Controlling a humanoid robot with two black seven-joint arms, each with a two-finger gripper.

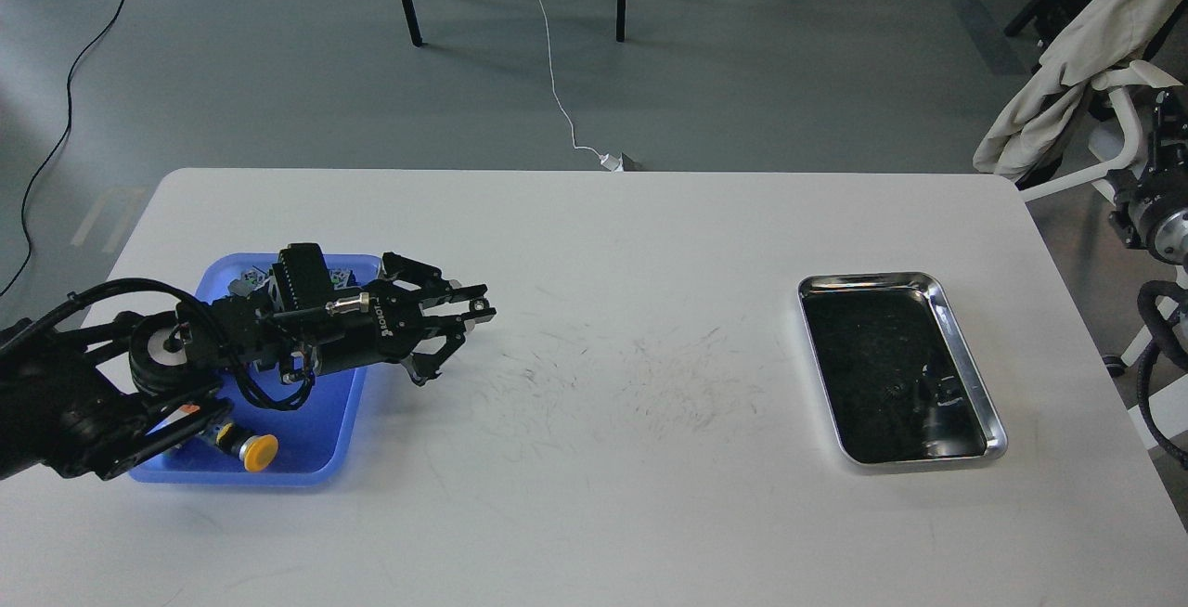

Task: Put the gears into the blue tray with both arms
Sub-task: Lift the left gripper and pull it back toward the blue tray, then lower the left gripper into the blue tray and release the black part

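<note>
a yellow-capped switch (252, 450) is lying in the near end of the blue tray (325, 435) at the table's (650, 514) left; the left tool (471, 308) is being held just past the tray's right rim, fingers drawn together; the steel tray (965, 347) is lying well apart at right; the right tool is being held beyond the table's right edge.

Left arm (186, 356): black throughout, built of blocky jointed segments. One round silver joint face with a dark centre, left of the gripper (478, 303). Loose black cables loop over and under the segments. Ribbed black box on top, a short silver barrel connector beside it. Small white lettering on the wrist housing, unreadable. Black claw fingers with pale tips.
</note>
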